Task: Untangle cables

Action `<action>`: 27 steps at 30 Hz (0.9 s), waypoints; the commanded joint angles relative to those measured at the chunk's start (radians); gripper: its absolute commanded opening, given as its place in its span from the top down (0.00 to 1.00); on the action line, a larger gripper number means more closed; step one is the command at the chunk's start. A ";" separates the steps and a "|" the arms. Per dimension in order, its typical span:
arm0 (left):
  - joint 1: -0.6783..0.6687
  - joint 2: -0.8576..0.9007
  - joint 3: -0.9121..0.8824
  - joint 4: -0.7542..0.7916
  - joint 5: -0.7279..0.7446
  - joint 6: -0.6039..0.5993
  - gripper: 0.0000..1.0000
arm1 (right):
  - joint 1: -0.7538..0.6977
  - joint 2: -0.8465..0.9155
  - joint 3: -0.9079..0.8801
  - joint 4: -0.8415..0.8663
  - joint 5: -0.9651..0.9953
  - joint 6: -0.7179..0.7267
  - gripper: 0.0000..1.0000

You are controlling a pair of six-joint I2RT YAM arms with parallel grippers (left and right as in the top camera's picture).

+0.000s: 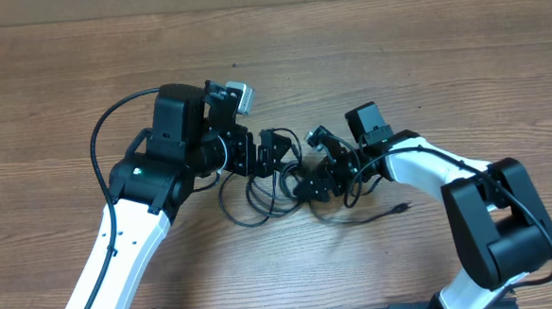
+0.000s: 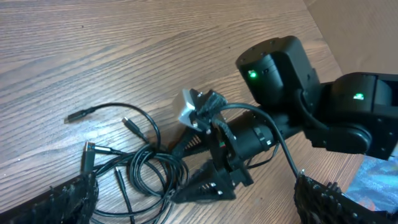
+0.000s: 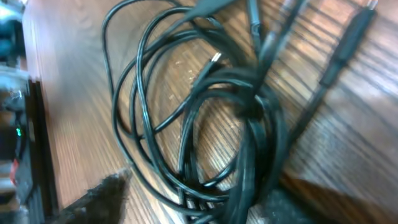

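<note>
Cables (image 3: 252, 109): thin black cords, closest to the right wrist camera, heaped in overlapping loops with a dense knot of strands right of centre; blurred at that range. They lie on the wooden table (image 1: 423, 62), at its middle, between the two grippers.

Left arm (image 1: 120, 248): white links, black wrist, reaching up from the near-left edge and bending right.

Left gripper (image 1: 280, 149): fingers (image 2: 71, 199) spread wide, one at each lower corner of its own wrist view, nothing between them. It sits just left of the tangle.

Plug ends: three small connectors lie loose on the left in the left wrist view, the farthest (image 2: 81, 115) on a curved lead away from the heap.

Right gripper (image 2: 175, 174): two black tapered fingers stand apart, one on either side of the looped bundle. Whether they press on the cords cannot be told.

Right arm (image 1: 428, 170): white forearm, large black joint at the near-right edge.

Stray lead: one plug tip (image 1: 402, 207) lies alone right of the heap.
</note>
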 commanded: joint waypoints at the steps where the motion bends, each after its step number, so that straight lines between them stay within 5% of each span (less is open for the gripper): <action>1: -0.009 0.009 0.016 -0.005 -0.006 -0.003 0.00 | 0.006 0.035 0.017 0.002 -0.023 -0.008 0.50; 9: -0.009 0.009 0.016 -0.006 -0.006 -0.003 0.00 | 0.006 0.059 0.017 0.010 -0.022 -0.008 0.96; 18: -0.009 0.009 0.016 -0.013 -0.005 -0.003 0.00 | -0.021 0.056 0.032 0.020 -0.042 0.085 0.96; 27: -0.009 0.009 0.016 -0.035 0.040 -0.003 0.10 | -0.181 0.043 0.111 0.024 -0.380 0.188 0.96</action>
